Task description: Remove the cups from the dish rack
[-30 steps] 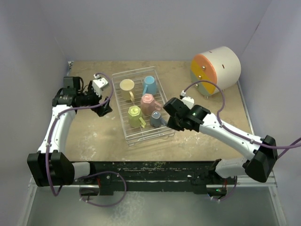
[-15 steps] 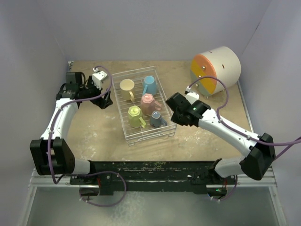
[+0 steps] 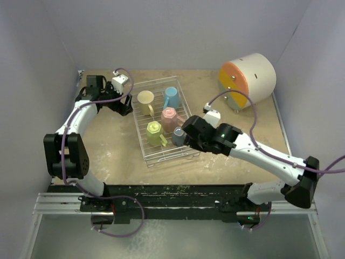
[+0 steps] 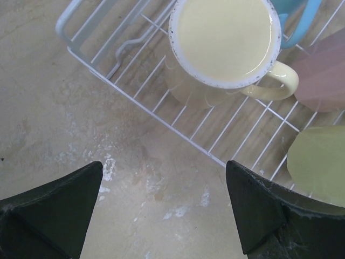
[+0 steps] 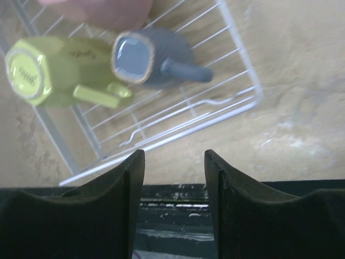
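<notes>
Approach: right claw (image 5: 173, 159), spread apart, hung short of the small grey-blue handled mug (image 5: 161, 59) ahead in the silver-white wire dish rack (image 5: 243, 54); next, probably advance and clamp

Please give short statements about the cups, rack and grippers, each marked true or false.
1. The cream-yellow cup, light blue cup, pink cup, lime green cup and grey-blue cup are all in the dish rack. True.
2. The left gripper is shut on the cream-yellow cup. False: it is open and empty, beside the rack.
3. The grey-blue cup is next to the lime green cup. True.
4. The right gripper holds the pink cup. False: it is open and empty, near the grey-blue cup.
</notes>
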`<action>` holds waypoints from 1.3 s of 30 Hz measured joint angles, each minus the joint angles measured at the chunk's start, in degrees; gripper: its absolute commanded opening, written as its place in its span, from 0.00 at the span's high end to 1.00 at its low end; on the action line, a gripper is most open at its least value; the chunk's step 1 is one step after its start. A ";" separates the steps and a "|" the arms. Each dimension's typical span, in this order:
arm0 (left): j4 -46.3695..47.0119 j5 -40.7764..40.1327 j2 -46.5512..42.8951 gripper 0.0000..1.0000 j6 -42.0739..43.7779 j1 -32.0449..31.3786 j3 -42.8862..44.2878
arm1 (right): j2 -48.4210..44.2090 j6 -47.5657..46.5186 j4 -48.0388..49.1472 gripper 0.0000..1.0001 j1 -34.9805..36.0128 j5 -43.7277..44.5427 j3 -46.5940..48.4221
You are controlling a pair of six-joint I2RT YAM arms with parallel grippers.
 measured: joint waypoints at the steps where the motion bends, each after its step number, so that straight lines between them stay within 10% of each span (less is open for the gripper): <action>1: 0.24 -0.63 0.68 0.00 -0.02 -0.48 0.09 | 1.60 1.09 0.22 0.52 1.62 -0.04 1.16; 16: 1.66 -6.21 3.52 0.31 0.81 -4.02 0.04 | 9.14 8.02 6.23 0.68 4.72 -5.31 -2.43; 21: 2.03 -5.79 3.50 0.33 1.97 -4.24 -0.35 | 9.22 8.46 6.93 0.97 2.71 -6.69 -4.94; 39: 2.47 -5.90 0.33 0.51 4.55 -7.80 -6.14 | 7.17 -0.81 4.63 0.99 -14.21 -9.64 -6.03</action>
